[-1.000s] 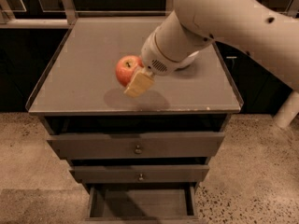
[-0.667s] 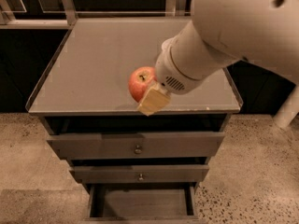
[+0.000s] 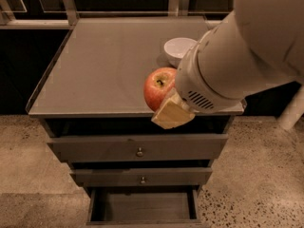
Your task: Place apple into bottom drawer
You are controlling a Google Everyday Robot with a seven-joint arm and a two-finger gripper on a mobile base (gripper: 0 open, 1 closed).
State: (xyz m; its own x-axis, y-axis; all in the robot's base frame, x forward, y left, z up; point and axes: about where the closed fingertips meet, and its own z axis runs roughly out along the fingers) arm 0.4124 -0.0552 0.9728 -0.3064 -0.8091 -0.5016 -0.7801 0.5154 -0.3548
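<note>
The red-orange apple (image 3: pixel 158 87) with a short stem is held in my gripper (image 3: pixel 166 103), above the front edge of the cabinet top (image 3: pixel 104 65). The gripper is shut on the apple; one tan finger pad (image 3: pixel 172 113) shows under it, the other is hidden behind the fruit. The large white arm fills the upper right. The bottom drawer (image 3: pixel 142 207) is pulled open at the bottom of the view, its flat grey floor bare, below and slightly left of the apple.
A white bowl (image 3: pixel 178 48) stands on the cabinet top behind the arm. Two shut drawers with round knobs (image 3: pixel 139 152) (image 3: pixel 142 179) sit above the open one. Speckled floor lies to both sides; a white post (image 3: pixel 290 113) stands at the right.
The arm has carried the apple forward and to the right, from over the middle of the cabinet top to its front edge. The arm now looms larger in view.
</note>
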